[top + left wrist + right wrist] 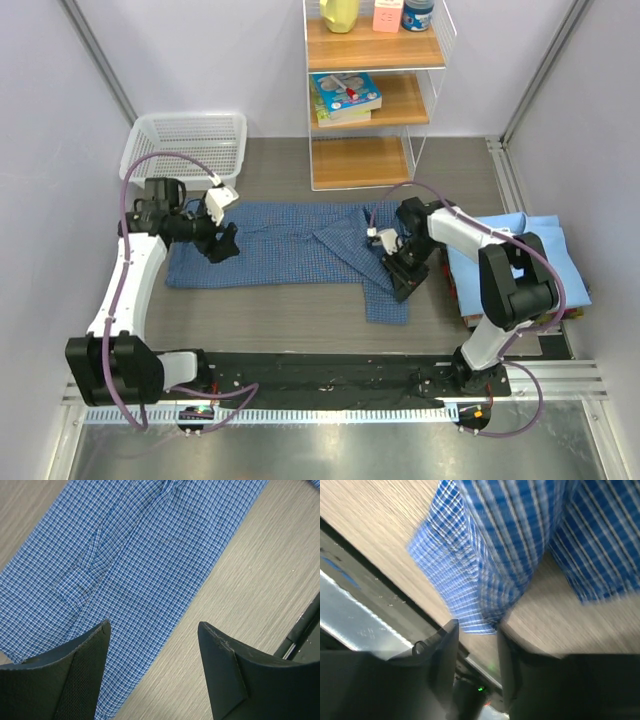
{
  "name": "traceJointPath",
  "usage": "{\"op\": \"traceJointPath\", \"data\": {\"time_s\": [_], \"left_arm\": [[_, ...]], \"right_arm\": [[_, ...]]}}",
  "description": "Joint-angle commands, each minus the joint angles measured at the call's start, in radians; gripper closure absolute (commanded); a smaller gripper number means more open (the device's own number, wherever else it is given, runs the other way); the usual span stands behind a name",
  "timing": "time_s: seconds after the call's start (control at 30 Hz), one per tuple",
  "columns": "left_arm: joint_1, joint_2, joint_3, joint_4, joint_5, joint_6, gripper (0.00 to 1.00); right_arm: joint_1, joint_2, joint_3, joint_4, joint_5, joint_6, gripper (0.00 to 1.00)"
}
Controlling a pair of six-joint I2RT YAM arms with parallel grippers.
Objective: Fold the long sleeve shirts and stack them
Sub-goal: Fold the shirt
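The dark blue checked long sleeve shirt lies spread across the table, one sleeve trailing toward the near edge. My left gripper hovers open over the shirt's left part. In the left wrist view its fingertips frame the checked cloth and bare table, with nothing between them. My right gripper is down on the sleeve. In the blurred right wrist view the sleeve cloth bunches into a ridge that narrows to the gripper, whose jaws stand closed around it. The light blue shirt lies at the right under the right arm.
A white mesh basket stands at the back left. A wooden shelf unit with books and bottles rises at the back centre. A black rail runs along the near edge between the arm bases.
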Motion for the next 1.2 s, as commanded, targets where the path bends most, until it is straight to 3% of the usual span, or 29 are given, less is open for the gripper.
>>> {"op": "traceJointPath", "data": {"time_s": [0.0,0.13,0.17,0.27,0.43,0.57,0.6,0.63,0.7,0.73,0.8,0.87,0.93,1.03,1.17], "left_arm": [[-0.001,-0.066,-0.008,0.035,0.068,-0.022,0.30],[-0.003,-0.070,0.036,0.004,0.112,-0.079,0.33],[0.000,-0.072,0.044,0.012,0.130,-0.108,0.34],[0.013,-0.089,0.042,0.081,0.173,-0.249,0.35],[0.049,-0.139,-0.042,0.298,0.192,-0.549,0.35],[0.114,-0.187,-0.093,0.328,0.173,-0.622,0.35],[0.132,-0.197,-0.099,0.319,0.169,-0.615,0.35],[0.140,-0.207,-0.110,0.293,0.181,-0.602,0.35],[0.154,-0.234,-0.113,0.258,0.196,-0.570,0.33],[0.161,-0.243,-0.116,0.239,0.199,-0.558,0.31],[0.163,-0.268,-0.127,0.211,0.207,-0.523,0.29],[0.165,-0.276,-0.146,0.231,0.236,-0.527,0.24],[0.165,-0.265,-0.156,0.257,0.262,-0.545,0.20],[0.165,-0.219,-0.145,0.283,0.327,-0.562,0.19],[0.165,-0.176,-0.114,0.285,0.351,-0.564,0.19]], "right_arm": [[0.041,0.016,0.030,0.063,0.090,0.074,0.99],[0.059,-0.049,0.218,0.042,0.279,0.045,0.99],[0.075,-0.047,0.335,0.025,0.381,0.018,0.99],[0.192,-0.027,0.523,-0.015,0.526,-0.122,0.99],[0.438,-0.003,0.545,0.119,0.776,-0.468,0.99],[0.556,0.081,0.582,0.267,0.854,-0.601,0.97],[0.562,0.112,0.634,0.206,0.847,-0.576,0.94],[0.564,0.191,0.778,0.137,0.784,-0.467,0.77],[0.527,0.244,0.896,-0.051,0.669,-0.330,0.57],[0.497,0.246,0.921,-0.089,0.537,-0.265,0.48],[0.371,0.188,0.848,-0.117,0.358,-0.084,0.37],[0.285,0.041,0.620,-0.078,0.221,0.015,0.24],[0.189,-0.054,0.390,-0.032,0.198,0.021,0.21],[0.116,-0.194,0.176,-0.008,0.202,-0.015,0.20],[0.104,-0.230,0.036,0.014,0.322,-0.070,0.21]]}}
